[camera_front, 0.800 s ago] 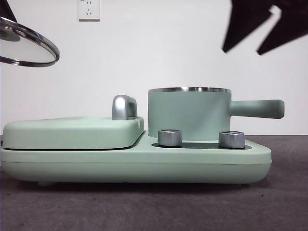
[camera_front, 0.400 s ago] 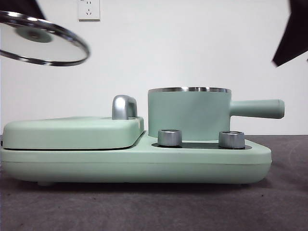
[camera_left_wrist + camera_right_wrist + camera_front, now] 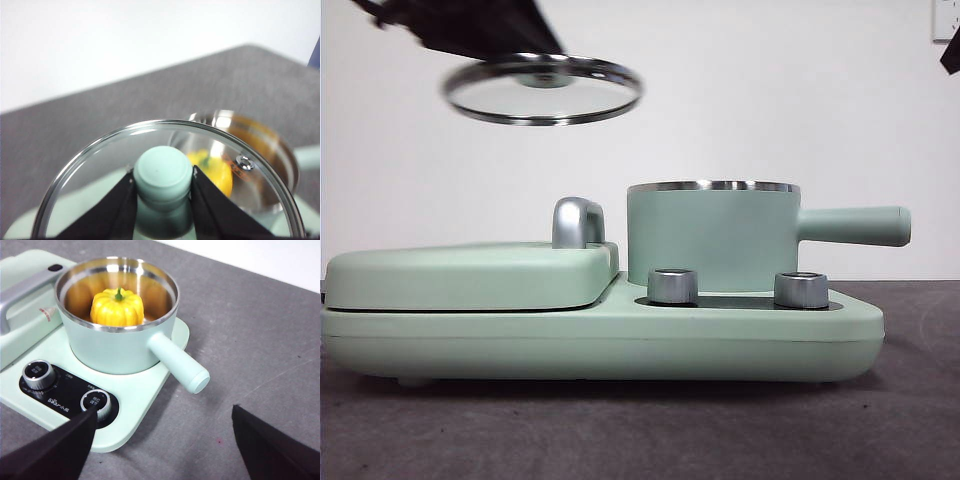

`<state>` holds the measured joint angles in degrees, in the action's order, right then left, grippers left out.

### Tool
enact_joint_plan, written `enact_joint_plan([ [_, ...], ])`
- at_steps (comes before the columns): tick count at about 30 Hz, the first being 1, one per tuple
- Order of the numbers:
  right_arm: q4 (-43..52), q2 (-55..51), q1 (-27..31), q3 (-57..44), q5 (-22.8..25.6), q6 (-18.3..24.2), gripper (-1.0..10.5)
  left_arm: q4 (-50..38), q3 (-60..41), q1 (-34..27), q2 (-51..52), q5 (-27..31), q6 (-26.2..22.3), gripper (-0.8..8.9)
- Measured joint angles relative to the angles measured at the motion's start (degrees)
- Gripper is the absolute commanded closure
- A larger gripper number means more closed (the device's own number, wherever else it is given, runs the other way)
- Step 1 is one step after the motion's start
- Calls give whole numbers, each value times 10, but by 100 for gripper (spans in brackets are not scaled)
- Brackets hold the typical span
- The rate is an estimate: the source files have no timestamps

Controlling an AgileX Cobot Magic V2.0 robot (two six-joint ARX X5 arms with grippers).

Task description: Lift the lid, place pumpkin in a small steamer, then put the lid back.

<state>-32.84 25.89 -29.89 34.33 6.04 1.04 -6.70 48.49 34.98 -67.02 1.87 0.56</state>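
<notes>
The pumpkin (image 3: 117, 307) is seen resting inside the small steamer (image 3: 712, 238), so the step in hand is judged to be the return of the lid (image 3: 542, 89). The lid is held by its knob, clenched between the jaws of the left gripper (image 3: 163, 186), in the upper left of the front view, above and left of the steamer. The right gripper (image 3: 160, 440) is spread open and empty; next, the lid must be centred over the rim and lowered level.

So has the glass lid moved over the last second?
Yes. The lid, held by the left gripper, has travelled across the front view toward the small steamer; it now hangs above the chrome handle.
</notes>
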Motion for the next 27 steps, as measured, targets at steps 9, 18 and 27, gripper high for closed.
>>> enact_joint_plan([
  [9, -28, 0, 0, 0, 0, -14, 533, -73, 61, 35, -144, 0, -30, 797],
  [18, -39, 0, 0, 0, 0, -16, 533, -103, 123, 61, -235, -21, -68, 797],
  [27, -45, 0, 0, 0, 0, -16, 533, -124, 155, 71, -280, -41, -81, 797],
])
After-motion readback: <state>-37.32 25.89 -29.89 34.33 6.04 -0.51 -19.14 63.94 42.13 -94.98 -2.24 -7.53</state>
